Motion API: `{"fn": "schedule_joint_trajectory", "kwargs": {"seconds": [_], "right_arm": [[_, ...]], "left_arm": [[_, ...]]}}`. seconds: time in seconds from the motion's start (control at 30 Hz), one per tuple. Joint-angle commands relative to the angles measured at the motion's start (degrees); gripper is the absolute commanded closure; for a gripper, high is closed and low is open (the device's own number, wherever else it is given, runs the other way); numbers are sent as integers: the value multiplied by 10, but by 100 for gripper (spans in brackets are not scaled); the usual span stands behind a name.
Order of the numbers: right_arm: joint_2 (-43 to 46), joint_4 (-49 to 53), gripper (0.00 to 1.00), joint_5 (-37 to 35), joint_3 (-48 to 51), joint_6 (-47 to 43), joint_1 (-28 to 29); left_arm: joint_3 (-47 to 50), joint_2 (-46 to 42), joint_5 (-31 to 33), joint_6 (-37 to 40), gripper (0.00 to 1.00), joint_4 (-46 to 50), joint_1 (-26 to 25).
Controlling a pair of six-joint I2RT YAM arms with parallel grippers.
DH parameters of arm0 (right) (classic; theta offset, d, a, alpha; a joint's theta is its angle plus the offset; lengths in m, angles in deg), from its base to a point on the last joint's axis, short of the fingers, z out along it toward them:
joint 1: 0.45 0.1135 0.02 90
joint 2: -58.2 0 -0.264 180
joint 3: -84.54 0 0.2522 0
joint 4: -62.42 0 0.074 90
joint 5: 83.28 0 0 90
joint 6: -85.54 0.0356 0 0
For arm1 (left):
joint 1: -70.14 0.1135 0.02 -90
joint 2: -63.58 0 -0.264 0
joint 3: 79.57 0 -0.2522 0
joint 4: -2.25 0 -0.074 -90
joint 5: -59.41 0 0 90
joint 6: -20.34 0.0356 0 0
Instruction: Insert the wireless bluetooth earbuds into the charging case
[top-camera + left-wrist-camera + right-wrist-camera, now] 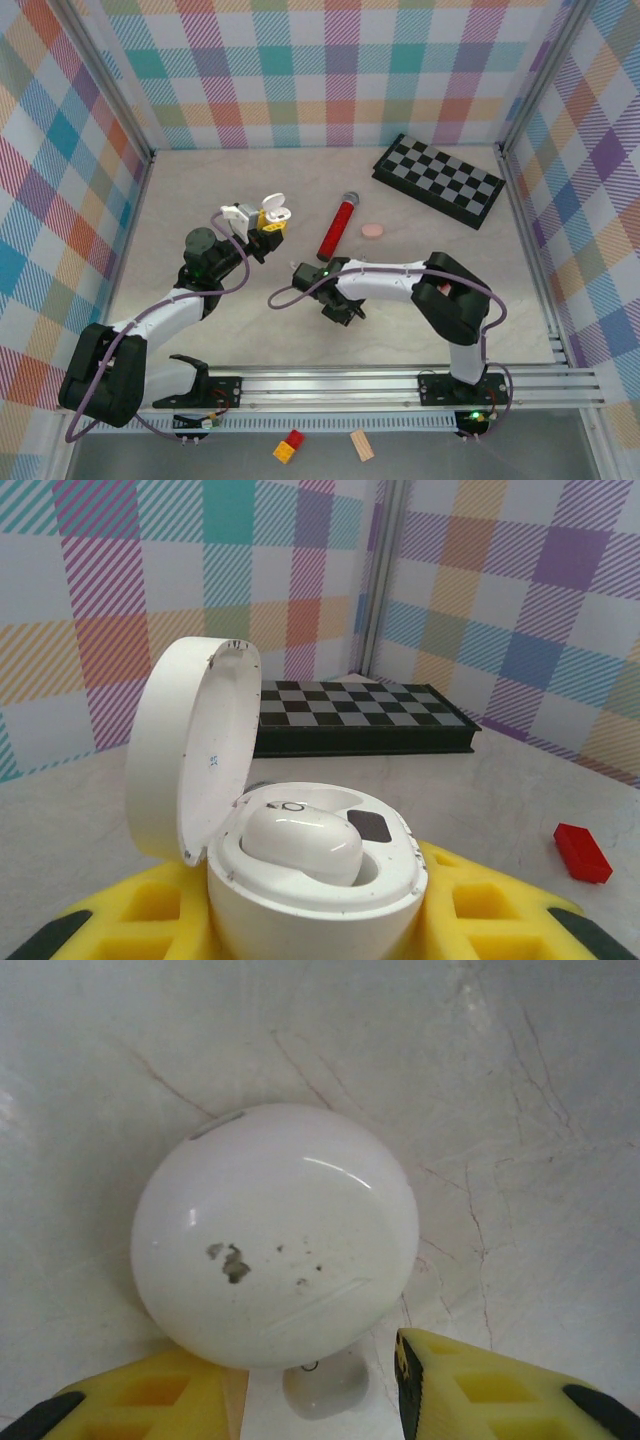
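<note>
My left gripper (265,226) is shut on a white charging case (300,905), held above the table between its yellow fingers (478,905). The lid (195,745) stands open to the left. One white earbud (300,842) sits in the case's left socket, and the socket beside it shows a dark contact patch. My right gripper (322,1385) points down at the table in the middle and is open. A small white earbud (325,1388) lies loose on the table between its fingers, touching neither. Just beyond it lies a closed white pebble-shaped case (275,1235).
A red microphone (338,227) and a pink pebble-shaped piece (372,231) lie behind the right gripper. A folded chessboard (438,178) sits at the back right. Small blocks (289,446) lie in front of the base rail. Plaid walls close in three sides.
</note>
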Motion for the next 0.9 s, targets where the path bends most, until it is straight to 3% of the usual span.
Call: {"fn": "schedule_joint_trajectory", "kwargs": {"seconds": [0.0,0.43,0.6,0.87], "right_arm": [[5,-11,55,42,-5,39,-24],[63,-88,45,340,46,51,-108],[69,-111,42,375,64,57,-128],[105,-129,36,341,90,59,-147]], "left_arm": [[-16,-7,-12,11,71,-9,9],[-13,-18,-9,10,71,-1,9],[-11,-18,-7,6,71,-6,10],[-13,-6,-20,-7,72,-24,12]]}}
